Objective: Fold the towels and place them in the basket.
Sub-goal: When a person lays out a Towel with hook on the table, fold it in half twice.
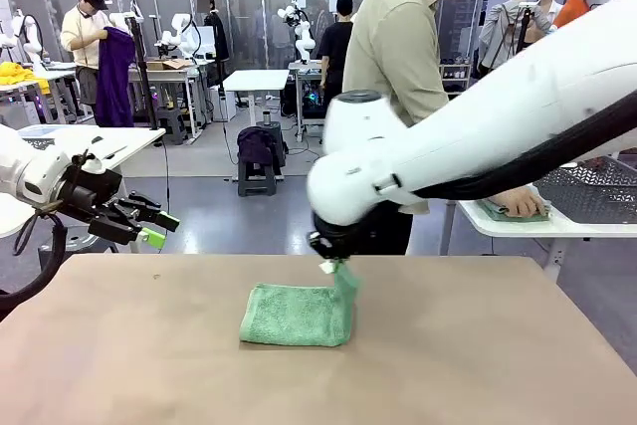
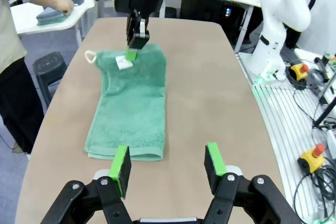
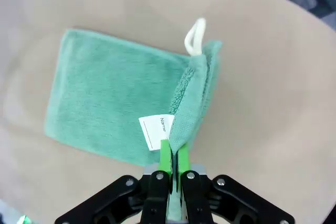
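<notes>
Grey floor (image 1: 199, 216), white tables (image 1: 256, 80) and a black stool (image 2: 50, 66) surround the brown worktable (image 1: 119, 345) in a lit workshop.

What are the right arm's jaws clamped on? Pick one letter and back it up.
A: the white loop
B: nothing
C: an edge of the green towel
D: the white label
C: in the right wrist view the right arm's jaws are shut on a lifted edge of the mint green towel, just beside the white label, while the loop lies apart at the far corner.
</notes>
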Robot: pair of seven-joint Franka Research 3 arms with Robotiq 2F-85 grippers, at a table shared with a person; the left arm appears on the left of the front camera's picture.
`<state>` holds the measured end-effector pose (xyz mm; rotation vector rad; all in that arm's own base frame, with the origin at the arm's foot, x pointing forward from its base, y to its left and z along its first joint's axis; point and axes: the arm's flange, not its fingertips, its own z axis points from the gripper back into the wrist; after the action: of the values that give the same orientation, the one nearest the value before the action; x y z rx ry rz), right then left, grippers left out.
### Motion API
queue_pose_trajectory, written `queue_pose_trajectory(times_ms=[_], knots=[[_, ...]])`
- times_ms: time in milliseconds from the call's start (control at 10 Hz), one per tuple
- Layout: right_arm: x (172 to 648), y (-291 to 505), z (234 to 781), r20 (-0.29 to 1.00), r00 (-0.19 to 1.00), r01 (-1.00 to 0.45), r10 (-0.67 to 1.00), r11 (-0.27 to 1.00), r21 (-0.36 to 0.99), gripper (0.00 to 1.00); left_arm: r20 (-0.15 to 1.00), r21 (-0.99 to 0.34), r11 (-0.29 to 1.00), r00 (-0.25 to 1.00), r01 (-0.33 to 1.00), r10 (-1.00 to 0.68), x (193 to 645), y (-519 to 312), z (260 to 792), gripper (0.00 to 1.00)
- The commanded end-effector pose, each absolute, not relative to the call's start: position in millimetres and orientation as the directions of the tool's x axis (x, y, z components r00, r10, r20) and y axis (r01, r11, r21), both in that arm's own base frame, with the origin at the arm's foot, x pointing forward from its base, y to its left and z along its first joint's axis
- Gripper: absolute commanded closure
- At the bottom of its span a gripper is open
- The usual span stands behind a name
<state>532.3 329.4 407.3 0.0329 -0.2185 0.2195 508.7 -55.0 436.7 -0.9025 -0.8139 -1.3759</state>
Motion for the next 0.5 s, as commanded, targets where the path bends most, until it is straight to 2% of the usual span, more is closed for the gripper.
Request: queue_pose_trajectory(times_ms=[0,400], knots=[[555,380,390,0.183,0.963,-0.197,0.196,0.980,-0.013,1.00,0.894,-0.050,-0.013,0.039,0.999,-0.446,507,-54,439,0.28],[566,439,345,0.226,0.966,-0.127,0.128,0.992,-0.022,1.00,0.894,-0.050,-0.013,0.039,0.999,-0.446,507,-54,439,0.28]])
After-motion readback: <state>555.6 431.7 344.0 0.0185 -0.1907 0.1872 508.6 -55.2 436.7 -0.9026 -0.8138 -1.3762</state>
